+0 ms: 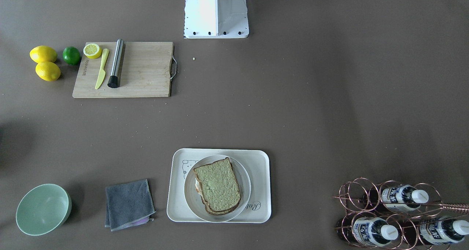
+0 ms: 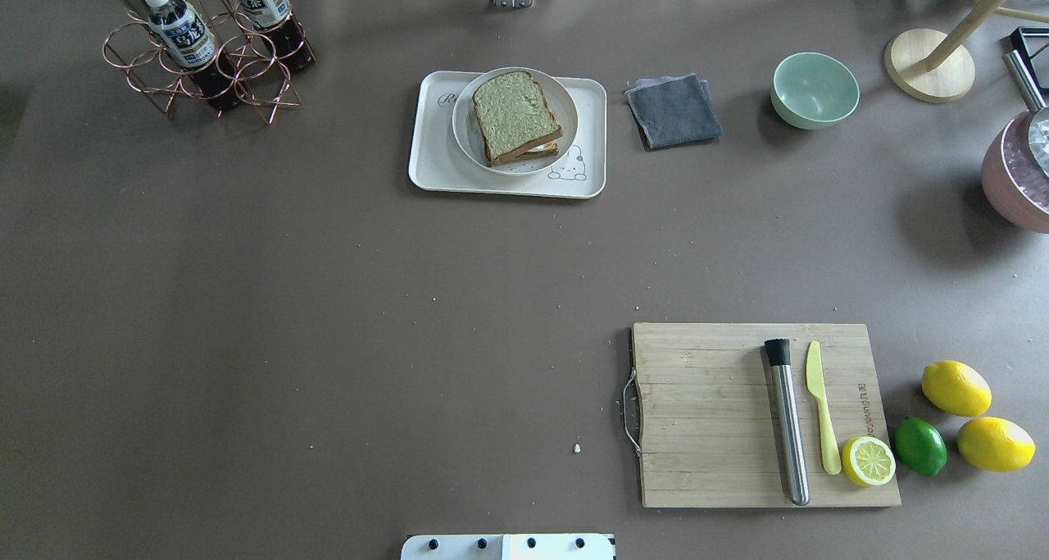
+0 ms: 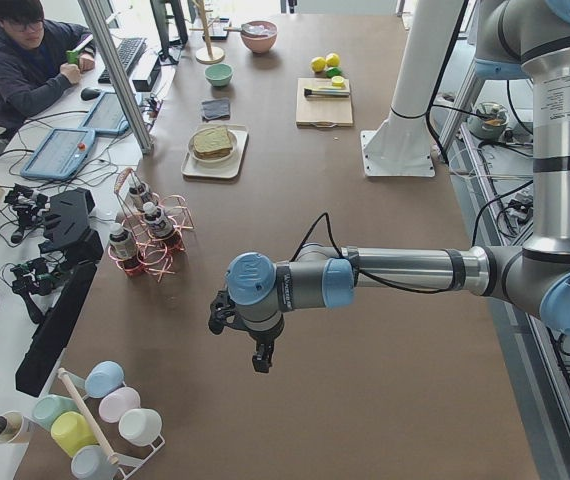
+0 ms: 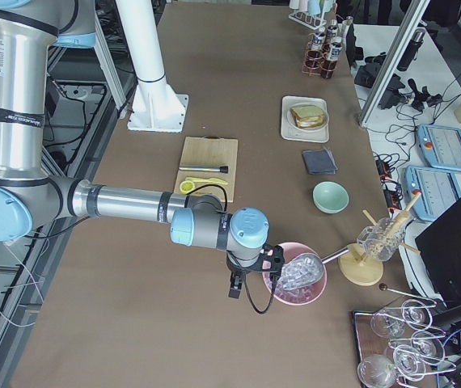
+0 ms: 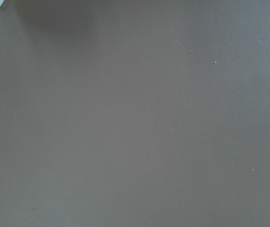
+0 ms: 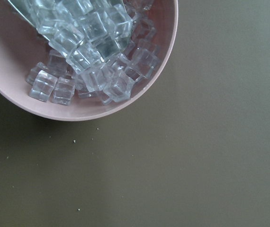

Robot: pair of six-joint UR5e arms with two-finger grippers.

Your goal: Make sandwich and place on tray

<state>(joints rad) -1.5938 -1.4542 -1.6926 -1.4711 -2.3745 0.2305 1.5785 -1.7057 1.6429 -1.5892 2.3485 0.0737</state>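
Sandwich (image 1: 218, 186): on plate (image 1: 189, 198), on tray (image 1: 176, 209), lower centre of front view. We judge it light, soft, layers slippy; grip opposite crusts. Left claw (image 3: 262, 358), right claw (image 4: 234, 287): we cannot tell their opening.

The left arm (image 3: 405, 270) stretches level above the counter (image 3: 385, 390), its left tool (image 3: 261, 360) pointing straight down, clear of the counter. The right arm (image 4: 125, 202) lies likewise, right tool (image 4: 234, 291) down. Neither tool's opening can be judged.

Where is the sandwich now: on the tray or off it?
On it, indirectly: the sandwich lies on a round plate standing on the tray.
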